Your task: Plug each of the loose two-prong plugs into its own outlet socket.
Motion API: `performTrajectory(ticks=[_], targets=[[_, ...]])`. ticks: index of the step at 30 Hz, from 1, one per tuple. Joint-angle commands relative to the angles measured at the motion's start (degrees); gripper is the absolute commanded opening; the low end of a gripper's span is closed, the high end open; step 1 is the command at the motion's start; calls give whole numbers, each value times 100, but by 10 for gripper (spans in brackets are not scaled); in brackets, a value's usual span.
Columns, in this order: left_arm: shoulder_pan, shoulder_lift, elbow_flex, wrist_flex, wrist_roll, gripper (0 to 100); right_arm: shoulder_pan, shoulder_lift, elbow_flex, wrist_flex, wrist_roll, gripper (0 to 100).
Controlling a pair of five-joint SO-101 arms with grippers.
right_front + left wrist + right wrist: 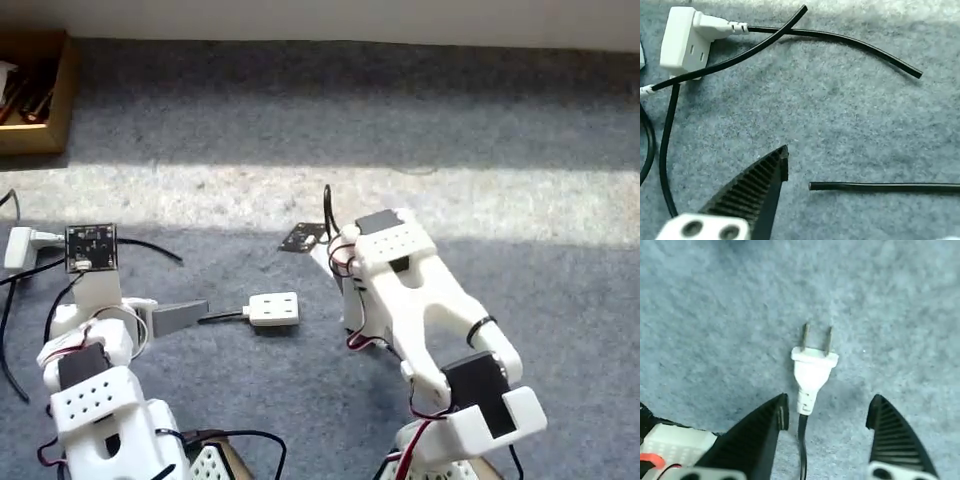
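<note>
A white two-prong plug (814, 365) lies flat on the grey carpet with its prongs pointing away from my right gripper (827, 407). That gripper is open, its black fingers on either side of the plug's black cord, not touching the plug. A white outlet block (273, 309) lies at the middle of the carpet with a short black lead. My left gripper (190, 316) is by that lead's free end (811, 186) and is open, with one ridged finger (760, 185) showing. A second white outlet (682, 42) has a plug (715, 24) seated in it.
Loose black cables (840, 40) cross the carpet near the second outlet (22, 245). A wooden box (40, 95) stands at the far left corner. A sunlit band (450, 195) crosses the carpet beyond the arms.
</note>
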Motion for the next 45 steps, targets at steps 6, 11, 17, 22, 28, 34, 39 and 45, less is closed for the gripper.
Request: performTrajectory(ticks=[6,11,17,22,28,34,39,45], targets=[[-101,-57,-40,-88,-44,591,171,13,66,-286,-615,255],[-101,-57,224,-79,-44,591,163,13,374,-470,-475,255],[-101,-57,171,-88,-44,591,198,-13,831,-778,-404,255],[-92,-57,198,-88,-44,591,198,-13,813,-804,-404,255],[-92,-57,189,-88,-53,591,215,13,813,-787,-387,88],[-84,-57,198,-88,-53,591,312,-31,787,-760,-396,4],[-92,-57,163,-88,-53,591,505,-31,-57,-400,-527,5],[40,-66,-778,-141,-35,591,-303,-418,-2695,734,-1380,5]])
